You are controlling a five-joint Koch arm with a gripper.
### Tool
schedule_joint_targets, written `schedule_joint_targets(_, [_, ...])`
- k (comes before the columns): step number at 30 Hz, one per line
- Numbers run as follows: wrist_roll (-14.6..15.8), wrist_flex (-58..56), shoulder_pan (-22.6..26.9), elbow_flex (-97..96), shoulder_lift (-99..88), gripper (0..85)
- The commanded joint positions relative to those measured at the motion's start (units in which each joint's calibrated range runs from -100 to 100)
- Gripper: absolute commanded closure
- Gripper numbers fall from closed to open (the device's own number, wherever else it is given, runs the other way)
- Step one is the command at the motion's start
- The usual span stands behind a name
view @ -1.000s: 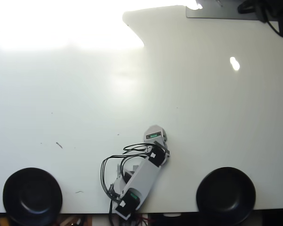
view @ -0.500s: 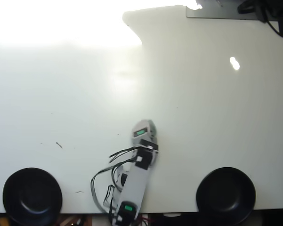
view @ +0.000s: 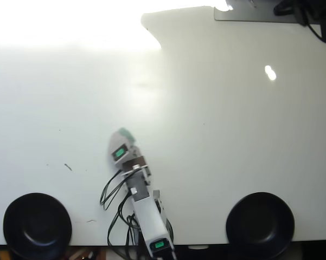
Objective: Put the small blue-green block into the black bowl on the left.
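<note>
Arm [view: 141, 200]: white, reaching up the overhead view from the bottom edge near the middle, with black cables [view: 114, 195] looping off its left side.

Gripper [view: 121, 135]: at the far end of the arm, pointing up and slightly left in the overhead view. Seen from above, its jaws sit under the wrist housing, so I cannot tell how far apart they stand or whether they have closed on anything.

Small blue-green block [view: 126, 132]: only a sliver of teal shows — right at the gripper's tip, on its upper right edge, mostly hidden beneath the gripper. Whether it is clamped or just lies on the table under the tip cannot be told.

Black bowl [view: 37, 225]: down and well to the left of the gripper, at the bottom left of the overhead view, near the table's edge. It is upright, glossy, and nothing shows inside it.

Second black bowl [view: 260, 223]: a look-alike, down and well to the right of the gripper, at the bottom right. Nothing shows inside it either.

Table [view: 217, 135]: plain white, with strong glare washing out the upper left, well beyond the gripper, and a small bright reflection up and to the right of it.

Marks: a short dark scratch [view: 68, 167] on the table — left of the gripper and a little below it.
</note>
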Motion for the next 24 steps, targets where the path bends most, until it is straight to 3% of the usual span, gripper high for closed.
schedule_joint_targets(1, [1.12, -1.15, 3.47, 7.62, -0.87, 82.0])
schedule_joint_targets(16, [1.86, -0.91, 23.3, 18.34, -1.51, 82.3])
schedule_joint_targets(24, [-0.73, 2.33, 33.5, 22.32, 5.13, 82.3])
